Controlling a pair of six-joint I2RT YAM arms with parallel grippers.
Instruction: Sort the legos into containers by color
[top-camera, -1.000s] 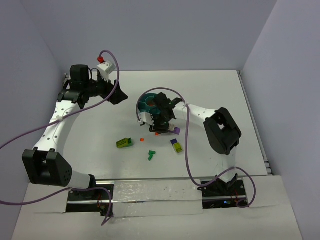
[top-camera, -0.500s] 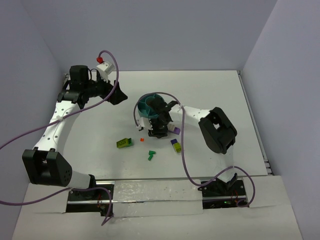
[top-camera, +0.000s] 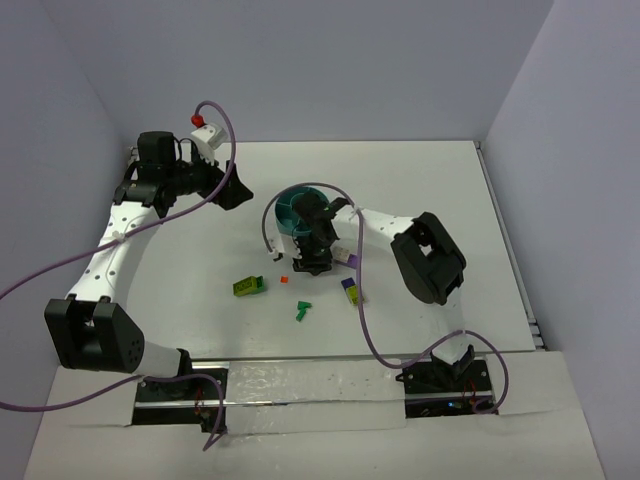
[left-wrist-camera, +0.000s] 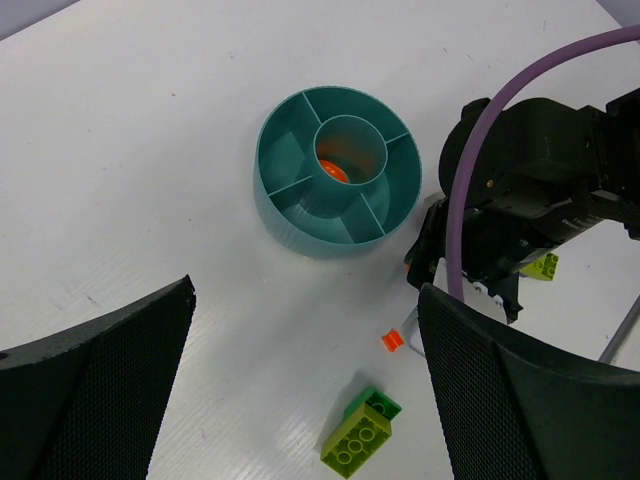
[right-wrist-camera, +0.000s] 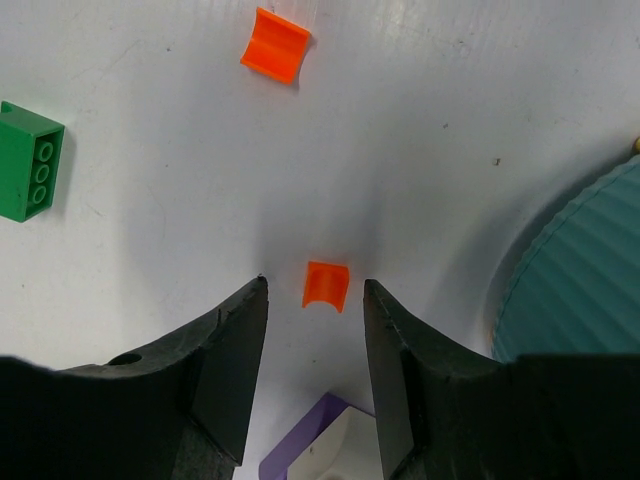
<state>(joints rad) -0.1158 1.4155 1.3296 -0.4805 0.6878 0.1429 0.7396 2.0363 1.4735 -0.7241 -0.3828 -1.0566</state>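
Observation:
The round teal bowl has an orange-red bit in its central ring. My right gripper is open, low over the table just in front of the bowl. Its fingers stand on either side of a small orange-red bit without touching it. A second orange-red bit lies farther out and also shows in the top view. A purple-and-white brick lies under the right wrist. My left gripper is open and empty, left of the bowl.
A lime-green brick joined to a dark green one lies left of the right gripper. A dark green piece and a purple-and-yellow brick lie nearer the front. The bowl wall is close on the right gripper's right.
My right gripper has moved slightly down and towards the front, and now straddles an orange-red bit. The left arm has not moved.

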